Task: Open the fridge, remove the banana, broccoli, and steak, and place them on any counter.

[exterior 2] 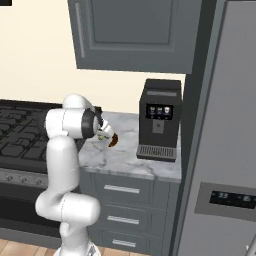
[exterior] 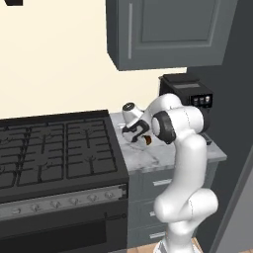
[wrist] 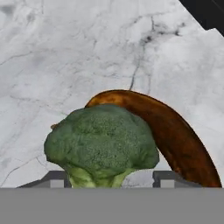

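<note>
counter (wrist: 87,52): my camera shows polished grey-veined marble, smooth
broccoli (wrist: 101,142): bumpy, matt green crown before my fingers
banana (wrist: 175,135): smooth brown skin, faint sheen
fridge (exterior 2: 225,125): matt grey metal
stove (exterior: 54,148): black, matt grates

Glossy white arm (exterior: 190,163) of rounded tubular segments, dark grey bands at the joints (2 show clearly).

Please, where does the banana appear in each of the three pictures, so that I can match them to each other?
Left base view: the banana is a small brown shape on the counter, right of the stove, partly behind the arm.
Right base view: the banana lies on the marble left of the coffee machine.
Hand view: the banana curves behind the broccoli, toward lower right.
Shared landmark: the marbled counter.
</note>
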